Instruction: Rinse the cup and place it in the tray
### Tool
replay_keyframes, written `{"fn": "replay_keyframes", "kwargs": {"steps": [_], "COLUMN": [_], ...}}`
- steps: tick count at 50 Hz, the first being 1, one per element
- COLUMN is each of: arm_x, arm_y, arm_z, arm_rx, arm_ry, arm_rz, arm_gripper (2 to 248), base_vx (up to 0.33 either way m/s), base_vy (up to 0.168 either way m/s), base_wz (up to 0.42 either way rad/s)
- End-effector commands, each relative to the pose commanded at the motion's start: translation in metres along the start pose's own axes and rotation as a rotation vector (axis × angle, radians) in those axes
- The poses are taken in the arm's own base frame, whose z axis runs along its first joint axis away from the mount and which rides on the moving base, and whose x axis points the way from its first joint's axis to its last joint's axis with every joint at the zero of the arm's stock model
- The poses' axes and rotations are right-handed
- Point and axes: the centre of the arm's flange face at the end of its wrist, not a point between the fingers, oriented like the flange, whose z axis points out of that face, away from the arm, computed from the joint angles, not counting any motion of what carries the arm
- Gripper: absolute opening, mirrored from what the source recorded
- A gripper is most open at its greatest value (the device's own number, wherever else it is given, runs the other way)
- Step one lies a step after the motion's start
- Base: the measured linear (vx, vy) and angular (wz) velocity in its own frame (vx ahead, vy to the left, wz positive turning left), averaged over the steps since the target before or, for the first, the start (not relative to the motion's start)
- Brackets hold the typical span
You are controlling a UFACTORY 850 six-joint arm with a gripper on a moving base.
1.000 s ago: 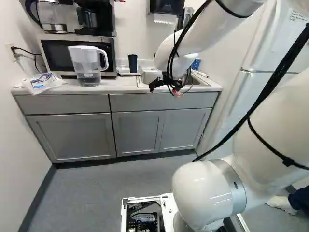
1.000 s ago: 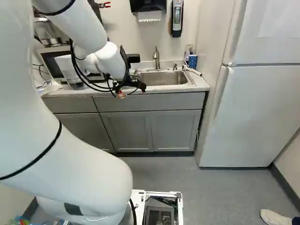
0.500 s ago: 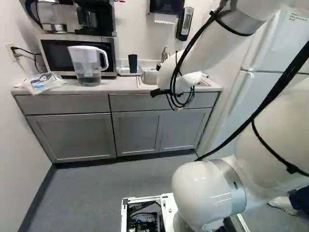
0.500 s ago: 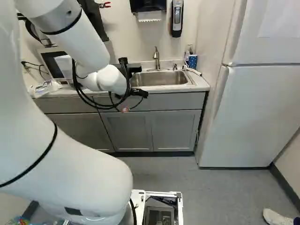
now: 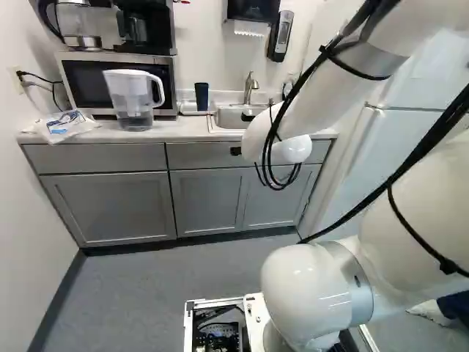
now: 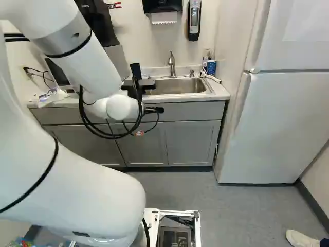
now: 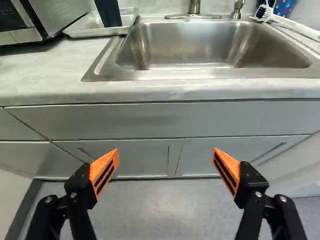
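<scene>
My gripper (image 6: 154,110) shows in the right base view only as a black part beside the wrist, before the cabinet front. In the wrist view the gripper (image 7: 166,165) is open, its orange pads wide apart with nothing between them. Beyond it lies the steel sink (image 7: 195,45), with nothing seen inside. The dark blue cup (image 7: 108,12) stands upright in the shallow tray (image 7: 95,33), on the counter beside the sink. In the left base view the cup (image 5: 201,96) is between the pitcher and the faucet.
Faucet (image 6: 171,62) rises behind the sink. Pitcher (image 5: 133,99) stands before the microwave (image 5: 77,84). A brush (image 7: 295,25) and a patterned blue cup (image 6: 211,67) are at the sink's far side from the tray. The fridge (image 6: 288,118) stands beside the counter.
My wrist and gripper have lowered and drawn back from the sink toward the base, uncovering the faucet in the left base view. The base and the dark blue cup have not moved.
</scene>
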Motion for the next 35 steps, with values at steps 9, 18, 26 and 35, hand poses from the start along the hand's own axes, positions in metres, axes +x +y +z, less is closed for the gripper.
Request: {"fn": "replay_keyframes", "kwargs": {"steps": [9, 18, 26, 35], "arm_x": [-0.016, -0.031, -0.042, -0.053], "arm_y": [0.002, 0.003, 0.004, 0.005], "arm_z": [-0.006, -0.011, -0.016, -0.021], "arm_rx": [-0.004, -0.008, -0.011, -0.014], "arm_ry": [0.041, 0.077, 0.105, 0.132], "arm_rz": [0.002, 0.003, 0.004, 0.004], "arm_gripper": [247, 247, 247, 247], "base_vx": [0.0, 0.0, 0.0, 0.0], "base_vy": [0.0, 0.0, 0.0, 0.0], "base_wz": [0.0, 0.0, 0.0, 0.0]}}
